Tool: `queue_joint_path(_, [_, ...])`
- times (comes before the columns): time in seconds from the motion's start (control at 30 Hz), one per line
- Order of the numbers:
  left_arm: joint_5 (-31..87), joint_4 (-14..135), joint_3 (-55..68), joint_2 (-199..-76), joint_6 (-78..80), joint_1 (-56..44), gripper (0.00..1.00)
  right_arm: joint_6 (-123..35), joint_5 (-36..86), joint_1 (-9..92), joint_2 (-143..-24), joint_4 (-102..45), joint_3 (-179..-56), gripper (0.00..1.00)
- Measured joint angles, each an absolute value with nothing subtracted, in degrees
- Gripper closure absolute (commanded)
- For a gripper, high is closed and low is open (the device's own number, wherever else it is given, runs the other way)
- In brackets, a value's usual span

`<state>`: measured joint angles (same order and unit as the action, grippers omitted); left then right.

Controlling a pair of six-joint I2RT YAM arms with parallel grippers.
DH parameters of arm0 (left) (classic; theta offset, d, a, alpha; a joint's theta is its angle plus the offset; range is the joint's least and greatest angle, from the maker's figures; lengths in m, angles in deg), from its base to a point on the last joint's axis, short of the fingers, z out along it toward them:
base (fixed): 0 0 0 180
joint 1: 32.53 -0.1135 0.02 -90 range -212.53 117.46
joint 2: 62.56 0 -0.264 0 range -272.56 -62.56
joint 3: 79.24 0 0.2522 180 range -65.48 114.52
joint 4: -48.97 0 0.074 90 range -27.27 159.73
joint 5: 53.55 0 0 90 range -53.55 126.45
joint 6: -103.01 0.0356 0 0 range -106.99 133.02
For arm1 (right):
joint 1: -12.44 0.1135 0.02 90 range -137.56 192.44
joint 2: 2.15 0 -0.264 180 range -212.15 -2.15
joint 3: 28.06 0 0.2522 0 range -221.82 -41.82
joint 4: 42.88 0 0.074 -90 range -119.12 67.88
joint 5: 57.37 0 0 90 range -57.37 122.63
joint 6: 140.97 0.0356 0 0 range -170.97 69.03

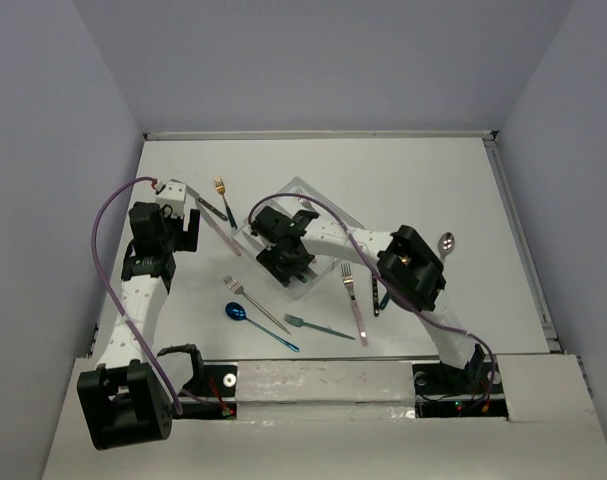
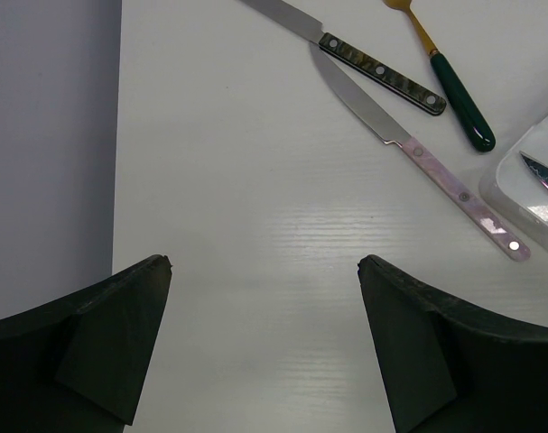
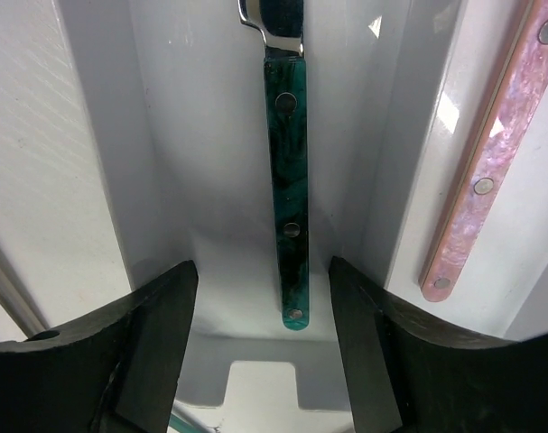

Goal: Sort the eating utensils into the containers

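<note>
The white three-compartment tray (image 1: 324,272) lies slanted mid-table. My right gripper (image 1: 284,258) hovers open over its near end. In the right wrist view its fingers (image 3: 156,325) stand either side of a teal-handled utensil (image 3: 285,180) lying in an outer compartment, without touching it. A pink-handled utensil (image 3: 490,153) lies in the neighbouring compartment. My left gripper (image 1: 186,230) is open and empty above bare table (image 2: 264,271), left of a pink-handled knife (image 2: 436,171), a dark-handled knife (image 2: 382,72) and a gold, green-handled utensil (image 2: 454,90).
Loose on the table near the front are a silver fork (image 1: 253,303), a blue spoon (image 1: 251,318), a teal fork (image 1: 318,327) and a pink-handled fork (image 1: 354,300). A silver spoon (image 1: 446,243) lies right of the right arm. The tray's corner (image 2: 535,180) shows in the left wrist view.
</note>
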<state>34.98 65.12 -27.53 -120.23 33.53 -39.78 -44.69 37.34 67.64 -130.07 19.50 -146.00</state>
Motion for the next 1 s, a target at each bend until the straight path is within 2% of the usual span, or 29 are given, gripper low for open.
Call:
queue_joint_path(0.03, [35.0, 65.1, -27.5, -120.2, 33.5, -39.8, 0.01, -44.7, 37.3, 67.6, -130.1, 19.4, -146.0, 0.24])
queue_joint_path(0.7, [35.0, 65.1, -27.5, -120.2, 33.6, -39.8, 0.01, -43.6, 36.2, 67.0, -129.6, 18.1, -145.9, 0.18])
queue_joint_path(0.73, [35.0, 65.1, -27.5, -120.2, 33.6, -39.8, 0.01, -43.6, 36.2, 66.9, -129.6, 18.0, -145.9, 0.14])
queue_joint_path(0.87, [35.0, 65.1, -27.5, -120.2, 33.6, -39.8, 0.01, -43.3, 36.2, 66.9, -129.6, 17.7, -145.8, 0.13])
queue_joint_path(1.0, [35.0, 65.1, -27.5, -120.2, 33.6, -39.8, 0.01, -43.4, 36.4, 66.9, -129.5, 17.3, -145.7, 0.17])
